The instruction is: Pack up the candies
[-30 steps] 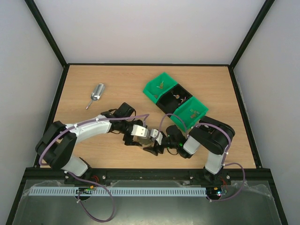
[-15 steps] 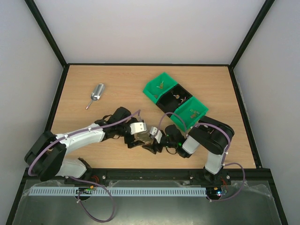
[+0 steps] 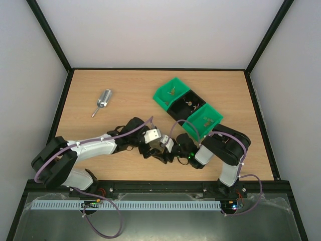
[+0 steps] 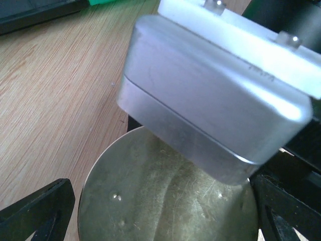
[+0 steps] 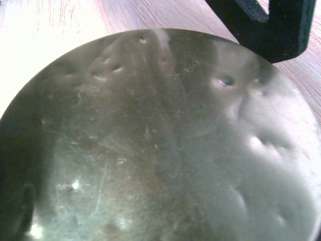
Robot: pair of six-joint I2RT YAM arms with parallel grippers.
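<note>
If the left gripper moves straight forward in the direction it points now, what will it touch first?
Probably the round metal disc, which lies right ahead inside the open left gripper. A silver block hangs just beyond and above it; depth there is unclear.

readable text: none | brands: none | faint marks on white block (image 4: 241, 42): illegible

The bench (image 3: 100, 85) is pale, matt wood with a fine streaked grain. The scoop (image 3: 103, 99) near its left edge is bright polished metal. The green bins (image 3: 171, 93) look like glossy plastic. The round dish (image 4: 150, 201) is dull, scratched, dimpled metal, under a smooth satin-silver housing (image 4: 200, 115). The left pincer (image 4: 160, 221) has matt black fingers (image 4: 35, 213).
</note>
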